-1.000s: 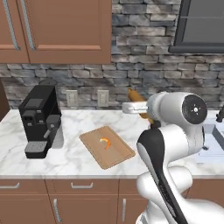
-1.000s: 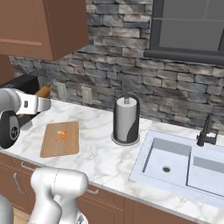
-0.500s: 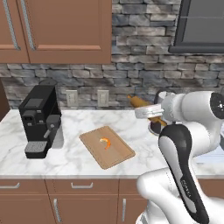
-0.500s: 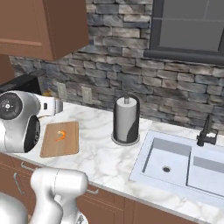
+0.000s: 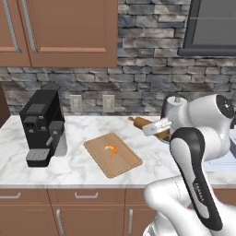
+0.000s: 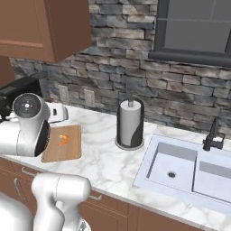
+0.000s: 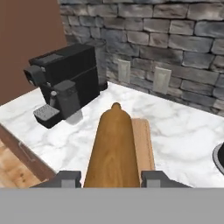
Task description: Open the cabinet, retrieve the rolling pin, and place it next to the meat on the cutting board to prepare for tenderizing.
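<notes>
Above the marble counter (image 5: pixel 83 170), the gripper (image 7: pixel 111 178) clamps the rolling pin (image 7: pixel 114 146), a smooth tan wooden cylinder with a rounded knob, at about 3 o'clock of the flat cutting board (image 5: pixel 112 154). On that board lies the curled orange meat (image 5: pixel 110 150). Since a second ago the arm has lowered the pin slightly; the pin shows on both sides of the gripper.

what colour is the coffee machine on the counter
Black, with a grey drip tray; the coffee machine shows best in the hand view.
</notes>
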